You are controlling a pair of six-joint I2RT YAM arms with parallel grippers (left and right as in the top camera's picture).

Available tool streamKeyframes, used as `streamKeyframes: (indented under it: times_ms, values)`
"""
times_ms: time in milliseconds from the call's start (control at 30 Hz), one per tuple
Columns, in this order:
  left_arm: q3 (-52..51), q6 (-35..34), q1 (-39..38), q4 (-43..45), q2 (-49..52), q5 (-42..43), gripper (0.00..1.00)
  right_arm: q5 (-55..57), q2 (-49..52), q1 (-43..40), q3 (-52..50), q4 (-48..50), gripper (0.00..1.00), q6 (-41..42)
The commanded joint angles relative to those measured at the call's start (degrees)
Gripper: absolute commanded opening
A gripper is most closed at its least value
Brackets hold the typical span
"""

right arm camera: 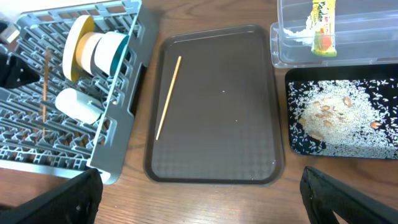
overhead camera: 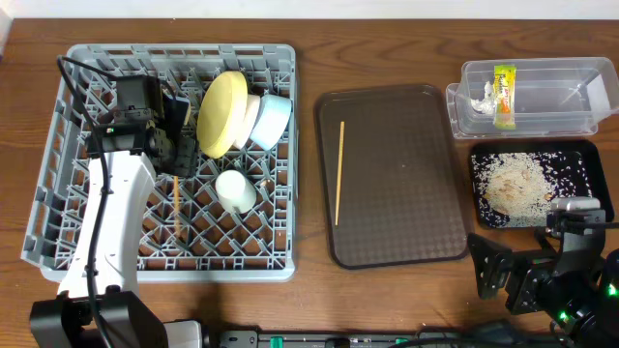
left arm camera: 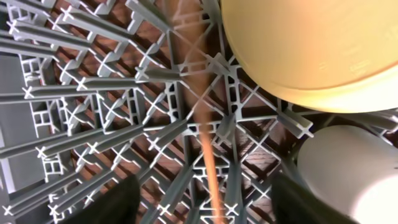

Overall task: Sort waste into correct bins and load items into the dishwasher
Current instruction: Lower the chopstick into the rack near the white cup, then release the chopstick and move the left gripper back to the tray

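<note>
Dish rack (overhead camera: 242,246), left side of the bench (overhead camera: 387,39): loaded. Brown serving tray (overhead camera: 406,193), centre: carries one item only. Clear tub (overhead camera: 556,97) and black tray (overhead camera: 585,198), right side: both hold waste.

Inside the rack, the yellow plate (overhead camera: 221,114), white bowl (overhead camera: 250,118) and light blue bowl (overhead camera: 274,118) stand on edge, one against the next. The white cup (overhead camera: 235,190) stands upside down just below them. One chopstick (left arm camera: 208,155) rests along the lattice.

Rice scraps (overhead camera: 513,184) are spread in the black tray. The snack wrapper (overhead camera: 503,95) and tissue (overhead camera: 481,97) sit in the tub.

Outstanding item: the second chopstick (overhead camera: 339,172), lying flat and lengthwise on the serving tray's left half, well apart from both arms.

Left fingers (left arm camera: 118,205): spread, above the racked chopstick, gripping nothing. Right fingers (right arm camera: 68,199): spread wide at the bench's near right edge, empty.

Handling assessment: the chopstick is light, stiff, thin and smooth. It is likely to roll or pivot if pinched off-centre. Recommend a pinch across its width near mid-length, with the fingers lowered right down to the tray surface.
</note>
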Motion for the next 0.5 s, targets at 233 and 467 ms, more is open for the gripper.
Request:
streamKeyframes:
  times_ms: [233,467]
  values:
    - [3.3,-5.2,-0.3,-0.3,-3.3,3.0,0.73,-0.3,-0.1,0.6,2.1,-0.3,0.99,-0.7]
    - [3.9,-7.3,-6.7,-0.3,-15.0,10.8,0.73,-0.2,-0.1,0.6,4.8,-0.2,0.99,-0.7]
